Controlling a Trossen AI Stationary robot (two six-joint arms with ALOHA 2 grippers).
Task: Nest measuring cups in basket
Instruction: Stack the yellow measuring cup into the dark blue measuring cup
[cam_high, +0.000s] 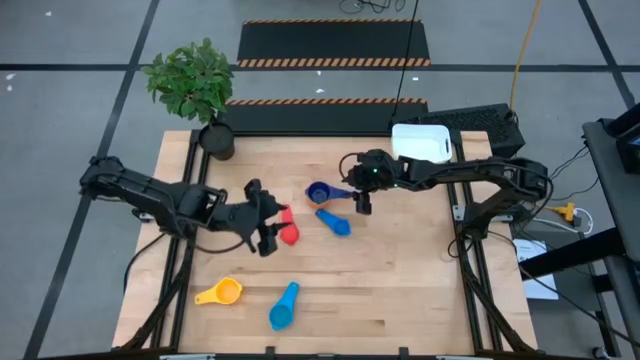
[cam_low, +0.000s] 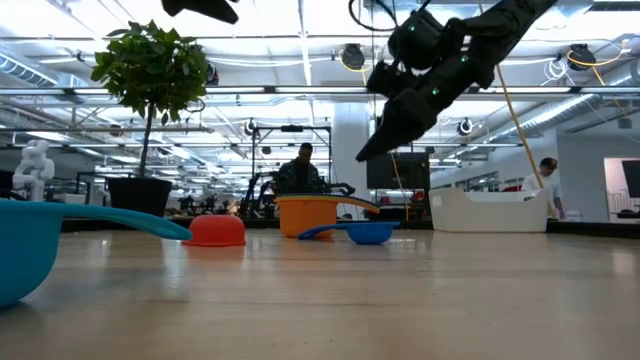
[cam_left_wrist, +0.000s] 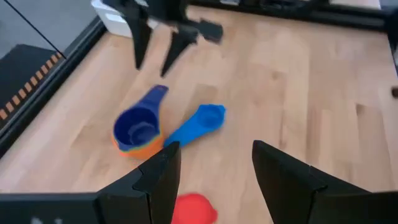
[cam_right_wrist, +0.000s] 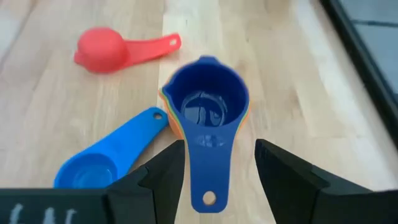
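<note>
The right pincer (cam_right_wrist: 214, 171) hangs just above the dark blue cup (cam_right_wrist: 207, 106), its fingers parted to either side of the cup's handle and gripping nothing; that cup sits nested in the orange cup (cam_left_wrist: 144, 147), the pair resting near the middle of the table (cam_high: 400, 280), toward its far edge. The left pincer (cam_left_wrist: 211, 171) hovers high over the red cup (cam_high: 289, 235) with its fingers apart and empty, the red cup lying mouth down nearer the table's left side. These cups look like thin moulded plastic: light, stiff, smooth enough to skid or tip when nudged, but not fragile. The flat handle is probably the best place to take hold, pinched across its width near the bowl so the cup does not swing; lifting the dark blue one by its handle may leave the orange behind or drag it along, depending on how tightly they sit. A medium blue cup (cam_right_wrist: 102, 162) lies just beside the nested pair, its handle almost touching them, and could be knocked by a finger coming down. Toward the near edge lie the yellow cup (cam_high: 220, 293) and the light blue cup (cam_high: 283, 308), well apart from the rest. The basket (cam_high: 421, 143) stands at the far right corner, holding none of the cups seen here, behind the right arm. A plant pot (cam_high: 217, 140) stands at the far left corner, out of the way.
</note>
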